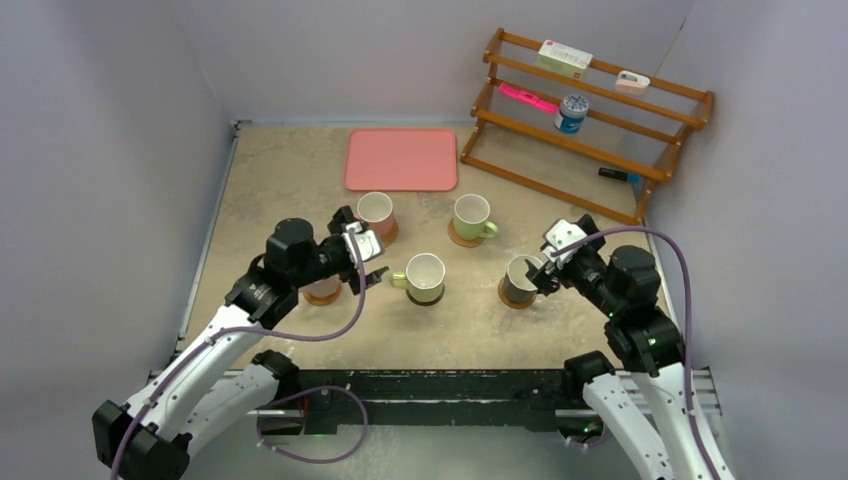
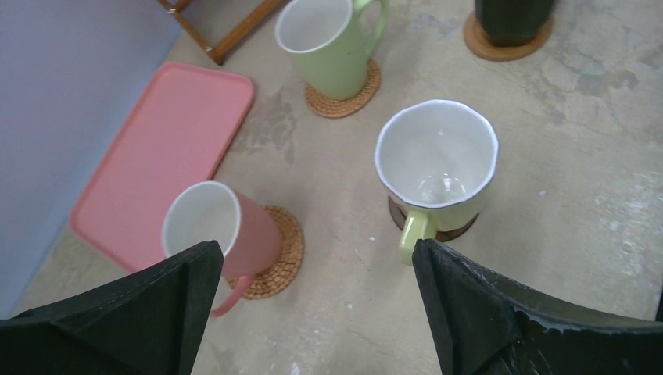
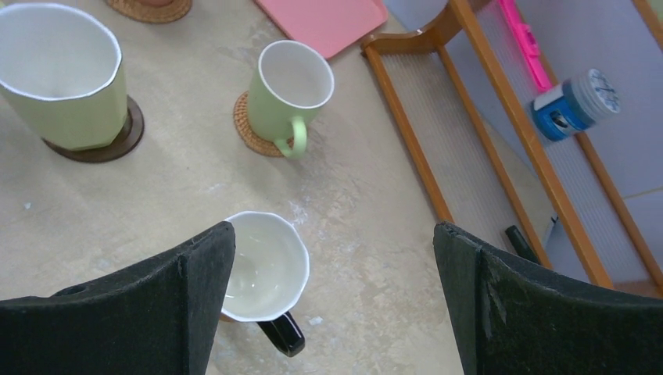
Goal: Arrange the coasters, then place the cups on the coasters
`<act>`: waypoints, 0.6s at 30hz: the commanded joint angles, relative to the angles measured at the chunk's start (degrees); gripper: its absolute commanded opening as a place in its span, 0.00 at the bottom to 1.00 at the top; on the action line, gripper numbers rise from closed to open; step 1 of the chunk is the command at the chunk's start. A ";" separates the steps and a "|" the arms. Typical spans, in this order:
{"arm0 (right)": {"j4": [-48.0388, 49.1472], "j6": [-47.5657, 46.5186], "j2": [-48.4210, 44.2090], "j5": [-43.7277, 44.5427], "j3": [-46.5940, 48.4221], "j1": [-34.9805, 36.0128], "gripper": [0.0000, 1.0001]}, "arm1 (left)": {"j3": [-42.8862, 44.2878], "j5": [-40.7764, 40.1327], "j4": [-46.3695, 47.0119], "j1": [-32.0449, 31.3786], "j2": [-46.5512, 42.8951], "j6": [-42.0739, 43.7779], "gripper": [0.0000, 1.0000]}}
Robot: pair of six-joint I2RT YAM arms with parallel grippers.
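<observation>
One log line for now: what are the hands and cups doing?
left gripper: open, empty | right gripper: open, empty | black cup: on tan coaster | yellow cup: on dark coaster

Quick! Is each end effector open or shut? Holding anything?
Left end effector: open, holding nothing.
Right end effector: open, holding nothing.

Plain pale lavender-grey walls enclose on three sides a counter with a mottled beige, stone-look surface under even, soft light, a tiered brown wooden rack stands in its far right corner, and a black rail runs along its near edge.
</observation>
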 commanded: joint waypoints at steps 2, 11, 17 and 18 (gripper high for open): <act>5.73 8.48 -3.79 7.68 0.40 -0.14 0.98 | 3.18 -13.70 -0.95 -0.33 -5.05 -5.01 1.00; 11.52 16.67 -9.59 14.95 -2.52 -0.21 0.98 | -0.86 -34.91 -0.73 -0.38 -18.11 -8.28 1.00; 12.88 20.90 -12.29 14.31 -4.43 -0.21 0.98 | -5.66 -41.76 -0.08 -0.33 -27.69 -9.07 1.00; 13.17 21.26 -12.91 14.29 -4.87 -0.18 0.98 | -6.17 -42.19 -0.37 -0.32 -29.05 -9.25 1.00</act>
